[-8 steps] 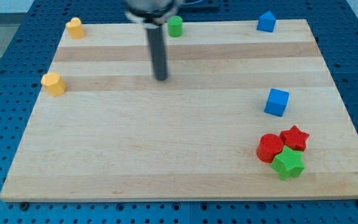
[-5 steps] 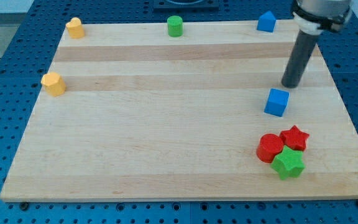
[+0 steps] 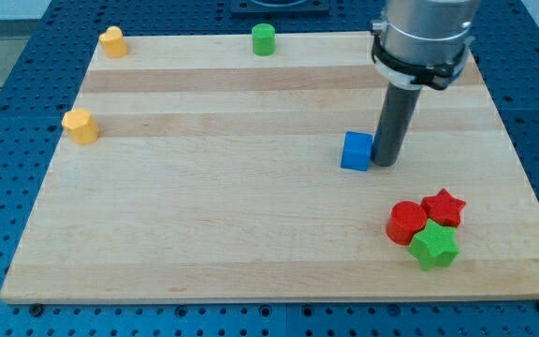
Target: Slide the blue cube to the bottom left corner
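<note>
Your table (image 3: pixel 251 234) was a pale wooden board on a blue perforated base, and most of it lay bare between the blue cube and the bottom left corner where you wanted it.

Your arm (image 3: pixel 424 37) reached in from the view's top right, having swung across from the view's top centre and then round by the right edge. It carried no fingers at all, only the dark rod, so there was nothing to spread or pinch.

At the view's lower right sat a tight cluster: a red cylinder (image 3: pixel 406 223), a red star (image 3: pixel 444 206) and a green star (image 3: pixel 434 245), all touching and unmoved. Two yellow blocks (image 3: pixel 80 125) (image 3: pixel 112 41) kept to the left edge, and a green cylinder (image 3: pixel 264 38) to the top edge. The second blue block seen earlier at the top right was now hidden behind the arm.

The blue cube (image 3: pixel 356 151) had shifted leftward from its earlier spot, towards the board's middle. My tip (image 3: pixel 386 163) stood against its right face, touching or nearly so.

So the push had begun, but you still had most of the way to go, and it would need a downward component too.
</note>
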Controlling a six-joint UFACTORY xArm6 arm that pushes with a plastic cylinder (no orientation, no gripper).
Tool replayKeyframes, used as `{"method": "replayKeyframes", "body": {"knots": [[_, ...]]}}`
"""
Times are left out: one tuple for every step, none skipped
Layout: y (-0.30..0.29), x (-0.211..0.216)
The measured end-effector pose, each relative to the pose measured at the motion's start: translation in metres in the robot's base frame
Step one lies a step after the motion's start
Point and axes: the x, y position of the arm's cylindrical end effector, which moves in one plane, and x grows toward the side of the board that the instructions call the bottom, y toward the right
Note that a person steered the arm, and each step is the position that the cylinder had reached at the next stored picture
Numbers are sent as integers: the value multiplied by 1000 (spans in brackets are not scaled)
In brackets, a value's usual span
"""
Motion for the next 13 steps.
{"method": "replayKeyframes", "body": {"knots": [[-14,-13],[-40,-28],[-74,-30],[-101,-26],[-132,-15],[-175,5],[-207,25],[-239,47],[-275,64],[-309,82],[-336,98],[-349,102],[-353,102]]}}
